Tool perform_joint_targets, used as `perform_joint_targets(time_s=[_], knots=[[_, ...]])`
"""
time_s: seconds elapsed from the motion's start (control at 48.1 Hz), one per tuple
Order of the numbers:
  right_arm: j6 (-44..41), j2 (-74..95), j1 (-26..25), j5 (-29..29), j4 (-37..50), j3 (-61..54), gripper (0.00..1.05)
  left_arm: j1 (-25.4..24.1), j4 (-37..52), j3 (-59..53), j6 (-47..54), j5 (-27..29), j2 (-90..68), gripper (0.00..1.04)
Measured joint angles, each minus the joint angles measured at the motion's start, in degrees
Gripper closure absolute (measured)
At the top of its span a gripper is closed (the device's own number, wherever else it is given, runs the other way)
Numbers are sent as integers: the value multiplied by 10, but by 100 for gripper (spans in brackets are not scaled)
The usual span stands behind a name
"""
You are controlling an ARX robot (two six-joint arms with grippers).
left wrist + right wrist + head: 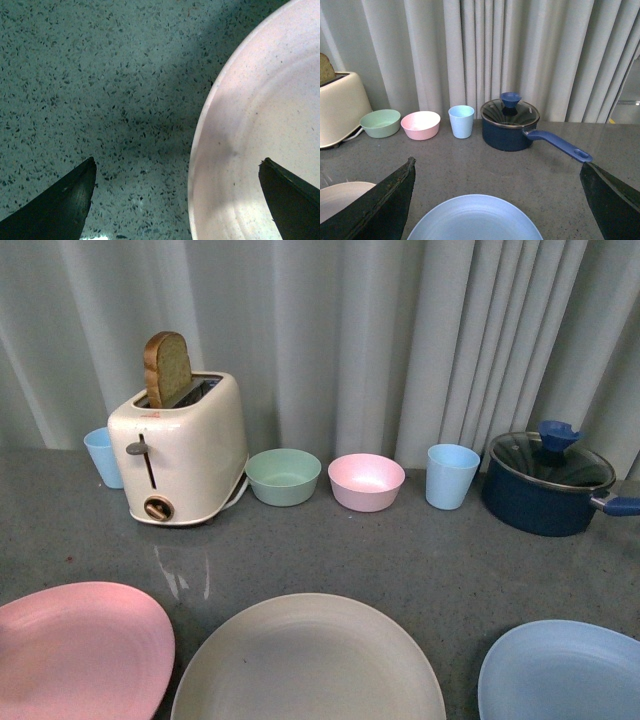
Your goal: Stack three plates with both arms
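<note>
**Q:** Where do your plates lie, left to right?

**A:** The round matte pink plate is near left, the round matte beige-grey plate near centre and the round matte light blue plate near right. All lie flat on the speckled grey counter, none on another.

**Q:** And your grippers?

**A:** Your left gripper is spread wide and empty, one finger over the counter and the other over the pink plate. Your right gripper is also wide and empty, with the light blue plate showing between its fingers.
</note>
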State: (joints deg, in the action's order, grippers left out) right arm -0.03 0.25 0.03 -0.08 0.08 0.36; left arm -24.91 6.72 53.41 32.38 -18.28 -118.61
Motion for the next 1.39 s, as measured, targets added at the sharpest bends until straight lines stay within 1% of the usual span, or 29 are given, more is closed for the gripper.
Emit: perform_joint_targets(time_s=[0.208,0.374,1.247,1.289,1.392], knots=[[0,0,0,0,0,0,7,19,-27,16,-3,3,-10,7],[0,0,0,0,0,0,7,27,-66,20,6,3,-10,7],[0,0,0,0,0,0,7,18,-104,30,10,8,-20,7],[0,0,0,0,0,0,7,18,-105,30,9,9,-20,12],[0,0,0,0,0,0,7,18,-108,31,6,17,-20,32]])
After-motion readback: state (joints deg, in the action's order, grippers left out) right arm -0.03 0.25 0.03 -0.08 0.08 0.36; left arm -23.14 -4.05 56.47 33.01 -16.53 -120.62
